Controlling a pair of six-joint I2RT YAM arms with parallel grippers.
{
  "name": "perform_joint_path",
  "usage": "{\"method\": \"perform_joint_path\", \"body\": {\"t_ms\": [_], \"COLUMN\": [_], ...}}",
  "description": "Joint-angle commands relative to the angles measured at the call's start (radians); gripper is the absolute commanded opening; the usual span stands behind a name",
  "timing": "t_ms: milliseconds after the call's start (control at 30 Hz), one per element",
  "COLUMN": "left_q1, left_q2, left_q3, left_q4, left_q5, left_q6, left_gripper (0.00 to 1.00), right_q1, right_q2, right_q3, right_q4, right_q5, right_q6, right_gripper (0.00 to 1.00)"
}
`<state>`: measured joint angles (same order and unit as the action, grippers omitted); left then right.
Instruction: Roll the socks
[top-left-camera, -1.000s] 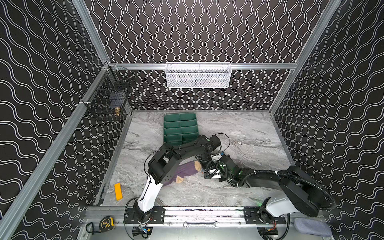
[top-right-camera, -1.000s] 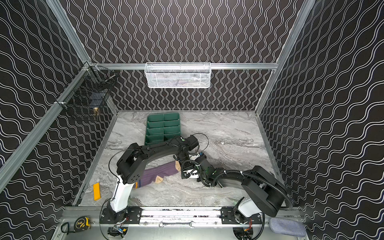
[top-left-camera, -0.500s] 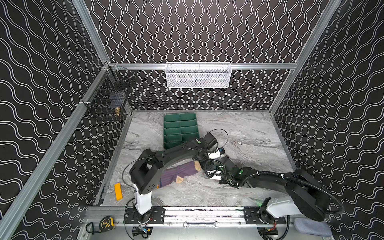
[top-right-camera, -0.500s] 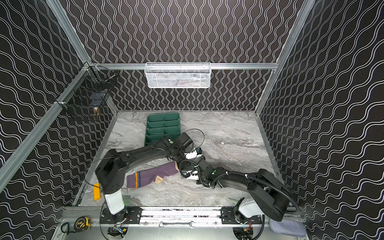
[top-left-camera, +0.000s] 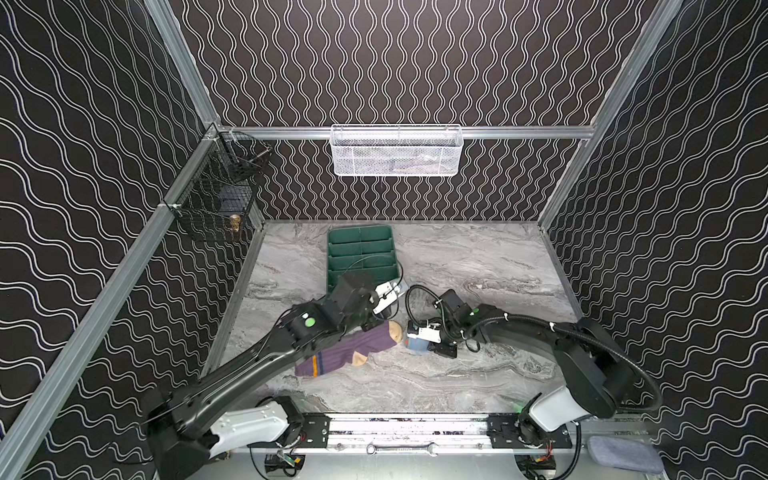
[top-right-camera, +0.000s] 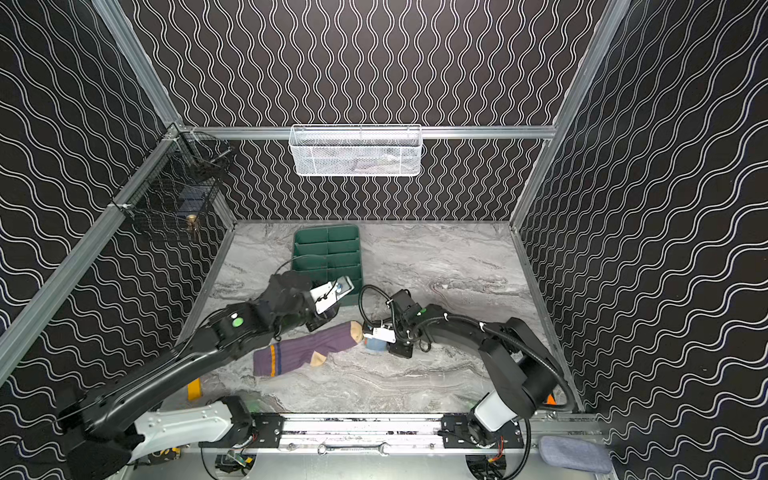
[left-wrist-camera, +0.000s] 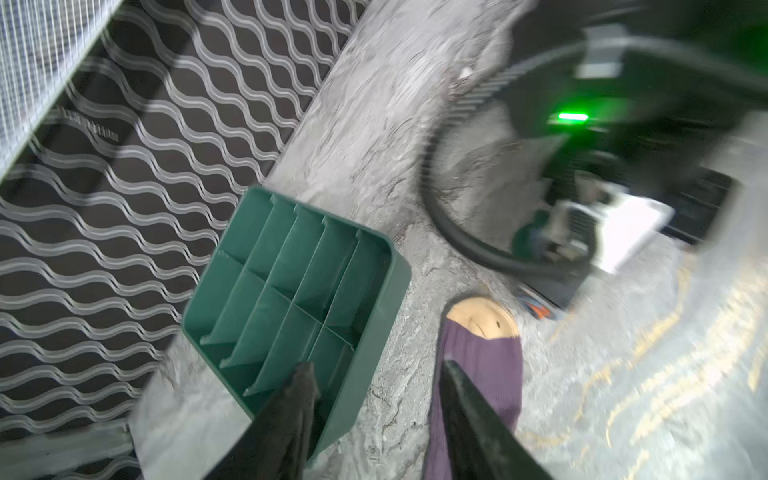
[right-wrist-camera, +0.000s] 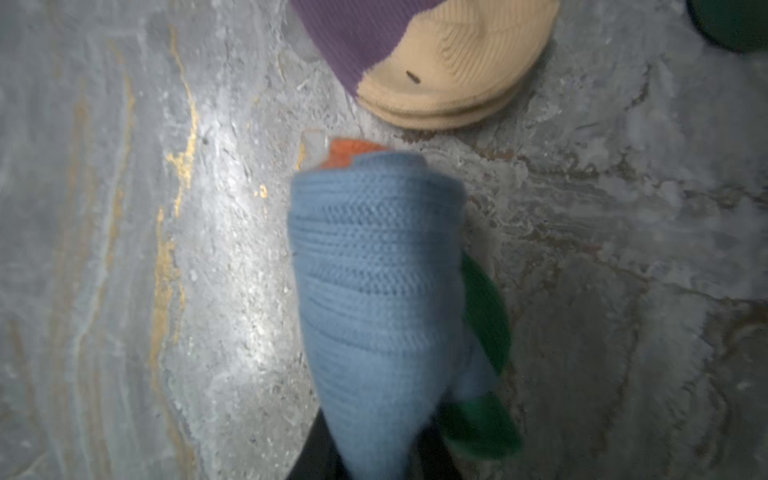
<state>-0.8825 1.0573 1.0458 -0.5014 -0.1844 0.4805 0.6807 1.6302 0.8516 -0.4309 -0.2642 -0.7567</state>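
The purple sock (top-left-camera: 353, 349) (top-right-camera: 305, 351) lies flat mid-table, its tan toe (right-wrist-camera: 453, 62) toward the right arm. Just past that toe, the blue sock (top-left-camera: 417, 345) (top-right-camera: 376, 344) (right-wrist-camera: 374, 270) is a tight roll with green and orange showing at its edges. My right gripper (right-wrist-camera: 374, 451) (top-left-camera: 426, 343) is shut on the roll, which rests low on the table. My left gripper (left-wrist-camera: 376, 374) (top-right-camera: 316, 322) hovers open over the purple sock's toe half, holding nothing. One finger (left-wrist-camera: 457, 390) is in front of the sock, the other in front of the tray.
A green divided tray (top-left-camera: 361, 249) (top-right-camera: 328, 249) (left-wrist-camera: 291, 282) sits right behind the left gripper. On the back wall hangs a white mesh basket (top-left-camera: 395, 149), on the left wall a black wire basket (top-left-camera: 216, 199). A grey-blue cloth pad (top-left-camera: 623, 453) lies beyond the front rail.
My left gripper has opened and drawn back from the right gripper toward the tray, uncovering more of the purple sock. The right gripper still holds the blue roll, almost unmoved.
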Motion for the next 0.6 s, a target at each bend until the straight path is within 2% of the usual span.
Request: {"method": "perform_joint_path", "body": {"t_ms": [0, 133, 233, 367, 567], "left_q1": [-0.023, -0.071, -0.157, -0.267, -0.319], "left_q2": [-0.055, -0.054, 0.012, 0.16, 0.418], "left_q3": [-0.02, -0.018, -0.052, -0.142, -0.244], "left_q4": [-0.032, -0.073, -0.048, 0.133, 0.471], "left_q5": [0.054, 0.053, -0.009, -0.129, -0.21], "left_q6": [0.185, 0.263, 0.315, 0.362, 0.389], "left_gripper": [0.52, 0.54, 0.55, 0.56, 0.6], "right_q1": [-0.03, -0.078, -0.114, -0.149, -0.177], "right_q2": [0.074, 0.118, 0.187, 0.236, 0.255], "right_q3": [0.029, 0.09, 0.179, 0.245, 0.28], "right_q4": [-0.272, -0.298, -0.363, -0.419, -0.416], "right_q5": [-0.05, -0.045, -0.013, 0.018, 0.025], "right_q6": [0.016, -0.012, -0.028, -0.062, -0.097], "right_gripper": [0.0, 0.0, 0.0, 0.0, 0.0]}}
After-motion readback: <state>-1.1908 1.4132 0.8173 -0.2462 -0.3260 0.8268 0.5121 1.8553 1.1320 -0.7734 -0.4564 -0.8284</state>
